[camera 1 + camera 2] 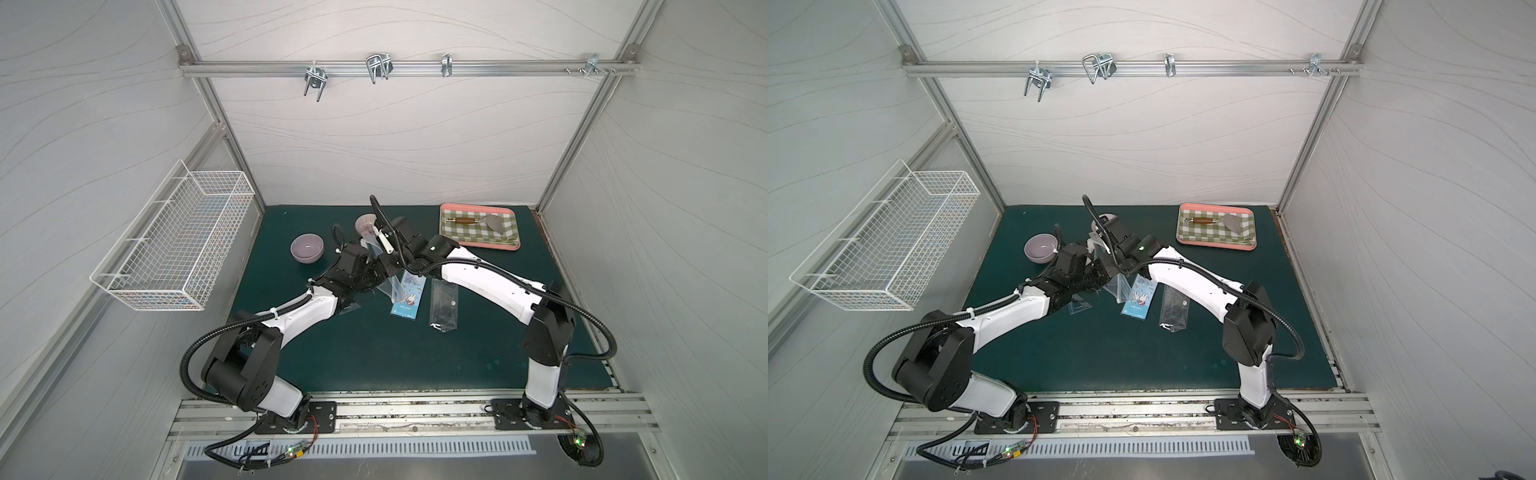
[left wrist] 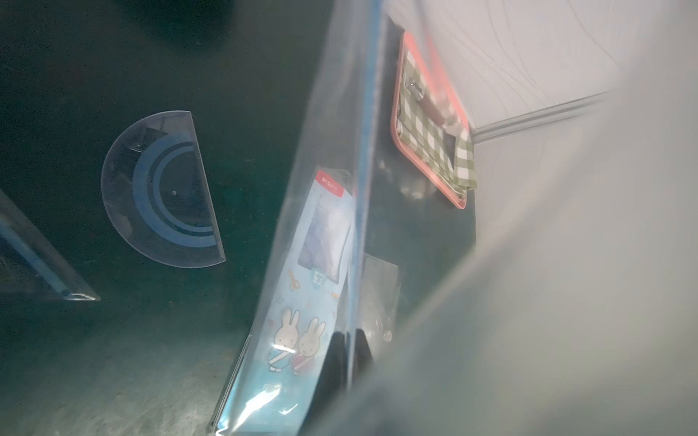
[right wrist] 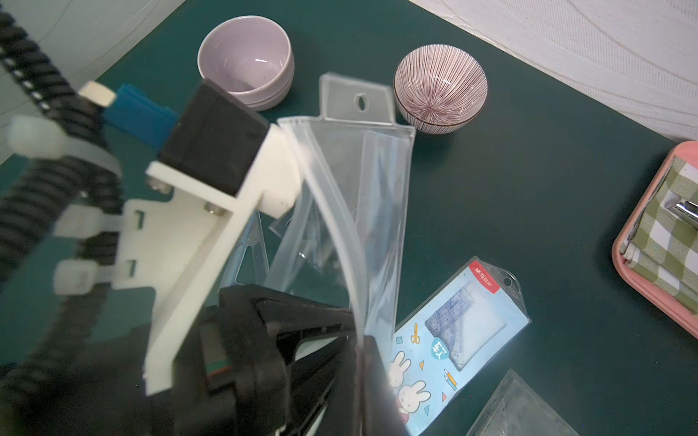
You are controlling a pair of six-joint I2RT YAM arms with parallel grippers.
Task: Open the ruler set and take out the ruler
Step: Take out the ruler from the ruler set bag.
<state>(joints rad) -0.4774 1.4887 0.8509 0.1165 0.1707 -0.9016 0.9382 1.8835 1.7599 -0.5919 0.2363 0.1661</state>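
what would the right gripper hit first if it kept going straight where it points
The right gripper grips the clear pouch; beyond it, probably the green mat before the striped bowl, depth unclear.

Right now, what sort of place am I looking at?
Probably a robot test cell: panel walls on an aluminium frame, two arms bolted to a rail before a green mat, and a wire basket and hooks on the walls.

The cell is enclosed by pale walls [image 1: 395, 137] marked with faint wavy lines and joined by aluminium posts [image 1: 582, 137], a rail [image 1: 415, 66] with metal hooks [image 1: 378, 66] is fixed across the back wall, a white wire basket [image 1: 174, 249] is mounted on a side wall, and the floor is covered by a dark green mat [image 1: 374, 353].
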